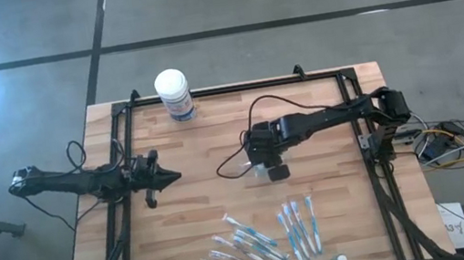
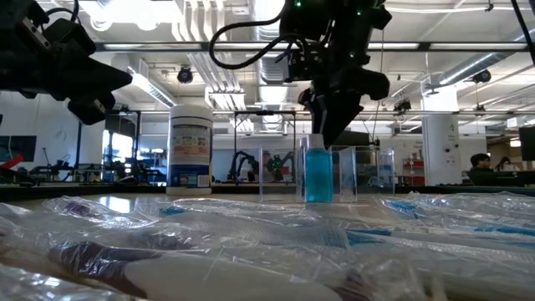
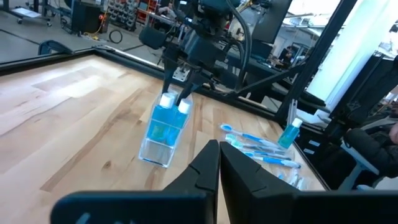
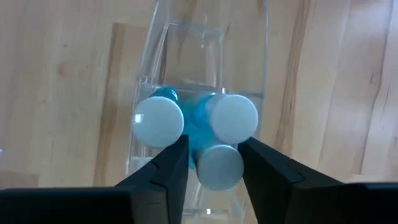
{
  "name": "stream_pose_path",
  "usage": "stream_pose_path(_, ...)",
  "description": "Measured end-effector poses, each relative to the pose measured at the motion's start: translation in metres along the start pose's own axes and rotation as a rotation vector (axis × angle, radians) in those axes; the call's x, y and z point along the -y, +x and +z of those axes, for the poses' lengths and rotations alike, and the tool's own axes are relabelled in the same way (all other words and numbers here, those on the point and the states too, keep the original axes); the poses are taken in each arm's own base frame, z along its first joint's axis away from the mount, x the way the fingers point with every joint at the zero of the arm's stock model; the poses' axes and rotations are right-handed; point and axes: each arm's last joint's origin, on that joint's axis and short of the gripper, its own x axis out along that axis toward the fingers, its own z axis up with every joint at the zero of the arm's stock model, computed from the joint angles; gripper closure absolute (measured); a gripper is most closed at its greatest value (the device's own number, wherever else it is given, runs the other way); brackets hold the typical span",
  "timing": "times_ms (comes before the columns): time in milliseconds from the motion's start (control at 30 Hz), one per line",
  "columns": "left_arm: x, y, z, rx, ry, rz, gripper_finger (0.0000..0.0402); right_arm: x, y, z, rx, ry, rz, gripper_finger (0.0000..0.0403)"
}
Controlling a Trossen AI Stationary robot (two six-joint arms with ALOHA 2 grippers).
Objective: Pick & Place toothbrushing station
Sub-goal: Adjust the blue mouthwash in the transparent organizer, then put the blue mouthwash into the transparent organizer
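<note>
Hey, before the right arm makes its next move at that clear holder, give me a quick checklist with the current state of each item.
1. Clear holder upright on the table: ok.
2. Right gripper directly over the holder, at the bottle caps: ok.
3. Blue bottles fully seated in the holder: cannot tell; three white caps show.
4. Left gripper shut and parked at the table's left side, away from the holder: ok.
5. Toothbrushes apart from the holder, toward the front edge: ok.
6. White tub well away at the back edge: ok.
</note>
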Motion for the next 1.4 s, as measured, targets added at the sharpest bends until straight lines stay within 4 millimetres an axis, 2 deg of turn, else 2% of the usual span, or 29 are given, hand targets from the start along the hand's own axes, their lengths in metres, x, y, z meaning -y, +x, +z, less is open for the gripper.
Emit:
stream_pose_path(333,0.000,0.000,0.000,-0.004,0.000,0.001,0.0386,0.003,-0.014,0.009,0.047,0.020,-0.009,0.0246)
stream_pose_path(667,0.000,0.000,0.000,-0.004,-0.006,0.002,0.0384,0.005,-0.028,0.004,-0.008,0.029,-0.026,0.0257)
stream_pose_path(867,0.000,0.000,0.000,-0.005,-0.006,0.002,0.0387,0.007,-0.053,-0.001,0.049,0.046,-0.065,0.0259)
stream_pose_path(967,0.000,0.000,-0.001,-0.006,-0.006,0.002,0.0387,0.007,-0.072,-0.006,0.084,0.084,-0.067,0.0257)
stream_pose_path(1233,0.000,0.000,-0.001,-0.008,-0.007,0.003,0.0386,-0.004,-0.122,-0.041,0.022,0.162,-0.020,0.0266)
stream_pose_path(1400,0.000,0.000,-0.001,-0.009,-0.026,0.003,0.0386,-0.024,-0.145,-0.063,-0.034,0.267,0.121,0.0268)
